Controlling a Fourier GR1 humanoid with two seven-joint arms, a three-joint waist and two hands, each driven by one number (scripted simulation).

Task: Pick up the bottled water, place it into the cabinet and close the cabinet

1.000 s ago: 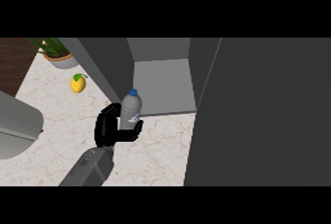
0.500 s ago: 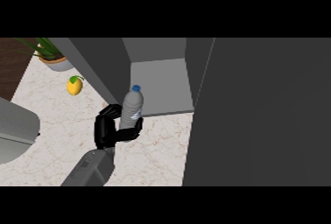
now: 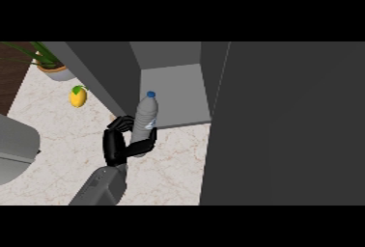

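Observation:
The bottled water (image 3: 146, 116), clear with a blue cap, stands nearly upright in my left hand (image 3: 118, 142), whose fingers curl round its lower half. It is held above the marble counter (image 3: 57, 130), right at the front edge of the open cabinet's grey floor (image 3: 178, 91), with its cap level with the opening. The cabinet's dark door (image 3: 285, 120) is swung open and fills the right side of the view. My right hand does not show.
A yellow mango (image 3: 77, 97) lies on the counter left of the cabinet's side wall (image 3: 107, 72). A potted plant (image 3: 53, 70) stands at the far left. A grey rounded object (image 3: 14, 149) sits at the left edge.
My left hand has carried the bottle slightly up and to the right, closer to the cabinet opening. The grip on the bottle is the same.

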